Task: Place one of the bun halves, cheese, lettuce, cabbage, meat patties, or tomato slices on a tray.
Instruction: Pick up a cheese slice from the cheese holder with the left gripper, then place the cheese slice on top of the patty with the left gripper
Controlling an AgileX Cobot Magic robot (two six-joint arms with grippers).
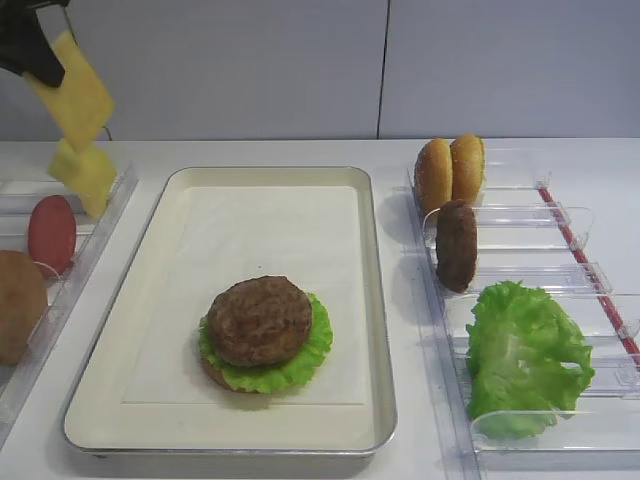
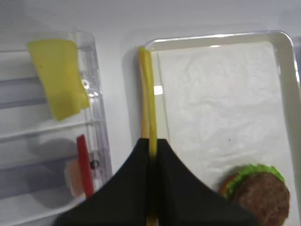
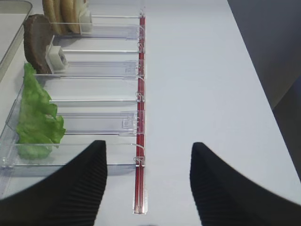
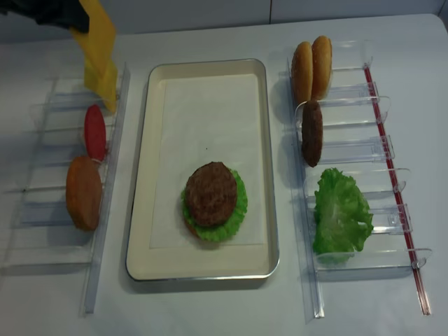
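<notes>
One cheese (image 1: 80, 92) slice hanging edge-down, pinched at top by closed left end effector (image 2: 151, 155), above left rack (image 1: 95, 225).

A staged test bench rather than a working kitchen: a bare white surface (image 1: 300, 155) backed by plain grey wall panels (image 1: 240, 65), with burger ingredients sorted upright in clear plastic holder racks (image 4: 350, 150) either side of a paper-lined metal tray (image 1: 385, 330), no stove or utensils nearby.

Tray (image 1: 375, 300) between racks; patty (image 1: 259, 319) on lettuce (image 1: 310, 355) in tray.
</notes>
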